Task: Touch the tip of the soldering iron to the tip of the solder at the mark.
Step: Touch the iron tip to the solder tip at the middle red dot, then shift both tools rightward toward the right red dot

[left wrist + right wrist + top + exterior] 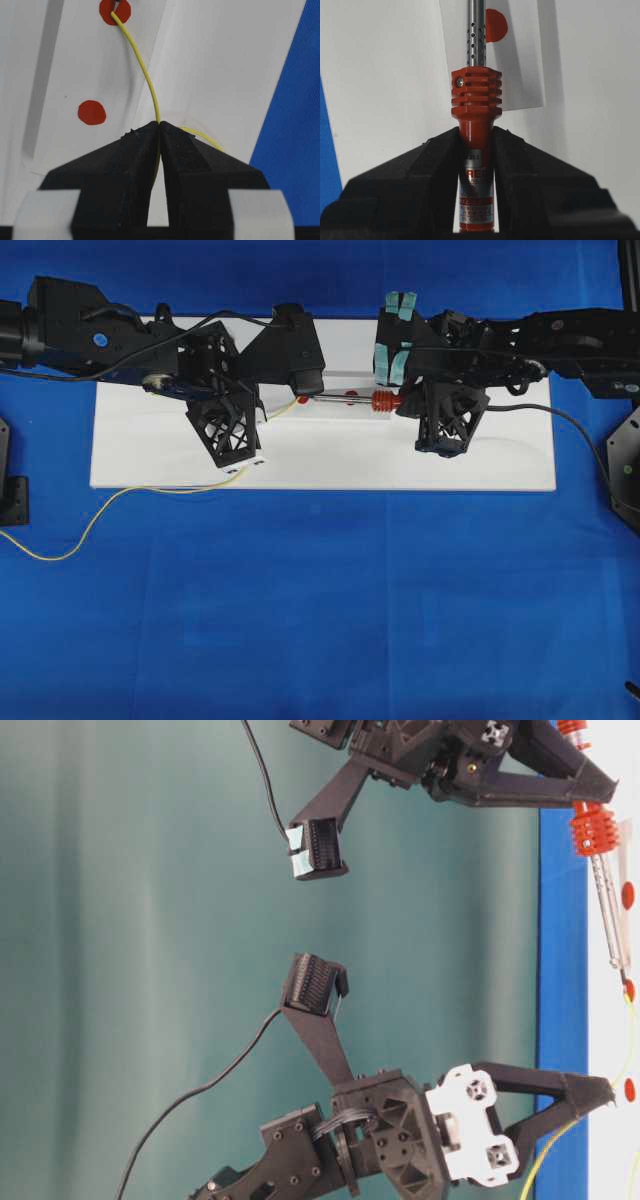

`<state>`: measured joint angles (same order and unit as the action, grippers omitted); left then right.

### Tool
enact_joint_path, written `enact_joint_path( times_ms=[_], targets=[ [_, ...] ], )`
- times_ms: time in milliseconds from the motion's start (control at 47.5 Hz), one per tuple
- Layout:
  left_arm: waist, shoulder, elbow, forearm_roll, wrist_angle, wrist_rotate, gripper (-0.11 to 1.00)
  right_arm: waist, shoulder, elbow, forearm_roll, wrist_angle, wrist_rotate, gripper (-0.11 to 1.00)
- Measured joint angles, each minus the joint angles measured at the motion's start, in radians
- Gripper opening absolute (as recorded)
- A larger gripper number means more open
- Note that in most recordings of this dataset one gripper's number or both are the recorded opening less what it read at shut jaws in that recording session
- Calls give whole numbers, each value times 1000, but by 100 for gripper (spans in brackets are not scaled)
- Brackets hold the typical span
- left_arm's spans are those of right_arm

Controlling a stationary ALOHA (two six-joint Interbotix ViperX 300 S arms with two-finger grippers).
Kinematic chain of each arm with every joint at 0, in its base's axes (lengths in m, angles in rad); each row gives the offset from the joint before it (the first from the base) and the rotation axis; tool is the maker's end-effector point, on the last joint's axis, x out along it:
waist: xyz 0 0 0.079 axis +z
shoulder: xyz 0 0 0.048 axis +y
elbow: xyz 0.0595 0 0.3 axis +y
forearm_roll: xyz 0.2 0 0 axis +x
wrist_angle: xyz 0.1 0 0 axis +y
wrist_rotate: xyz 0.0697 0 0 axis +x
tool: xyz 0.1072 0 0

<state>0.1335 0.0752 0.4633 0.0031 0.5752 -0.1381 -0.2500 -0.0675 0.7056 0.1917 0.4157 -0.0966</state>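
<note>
Left to right: the solder (75,540) trails in a loose yellow loop off the white board (320,465) onto the blue worktop (320,620) at the left, then runs up under the left end effector (159,125), whose jaws are pinched tight on the wire. From there the free end arcs to the red mark (115,10) near the board's middle; a second red mark (92,112) lies bare beside it. In the left wrist view a dark point sits right at the solder tip on that mark, cut off by the frame edge, likely the iron tip. The soldering iron (360,399) lies along the board's middle, tip toward the mark, its red handle clamped in the right end effector (476,137) just below the ribbed collar. Judged step: contact at the mark, reached or nearly so; next calls only for a fine nudge if a gap remains. Hard to tell: actual touching, since the overhead view hides the junction behind the left arm; the iron's tip is out of the right wrist view.
</note>
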Motion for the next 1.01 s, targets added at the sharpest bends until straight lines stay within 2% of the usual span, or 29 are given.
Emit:
enact_joint_path(
  times_ms=[1010],
  targets=[
    [0,-5,2,0,14,8,3,0,0,0,-2,2,2,6]
  ],
)
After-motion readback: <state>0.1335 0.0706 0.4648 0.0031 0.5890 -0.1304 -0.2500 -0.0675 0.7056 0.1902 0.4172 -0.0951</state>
